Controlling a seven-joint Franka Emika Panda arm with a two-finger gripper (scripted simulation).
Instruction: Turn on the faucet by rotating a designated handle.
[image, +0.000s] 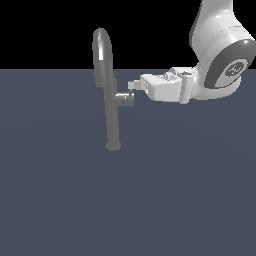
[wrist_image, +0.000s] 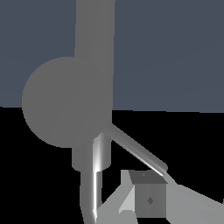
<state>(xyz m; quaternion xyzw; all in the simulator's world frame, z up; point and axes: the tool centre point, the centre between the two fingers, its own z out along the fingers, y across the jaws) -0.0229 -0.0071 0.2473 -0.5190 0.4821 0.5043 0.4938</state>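
The faucet is a tall glossy grey tube with an arched top, standing on a small round base. Its short side stub points toward the exterior view's right. My gripper reaches in from that side, its tips just above the stub's end. In the wrist view the stub's round end fills the middle. The handle, a thin grey rod, slants from it down to my gripper. The rod's far end touches the fingertips. The fingers look shut, with nothing between them.
A flat dark blue-grey floor spreads around the faucet's base. My white arm comes in from the exterior view's upper right. No other object shows.
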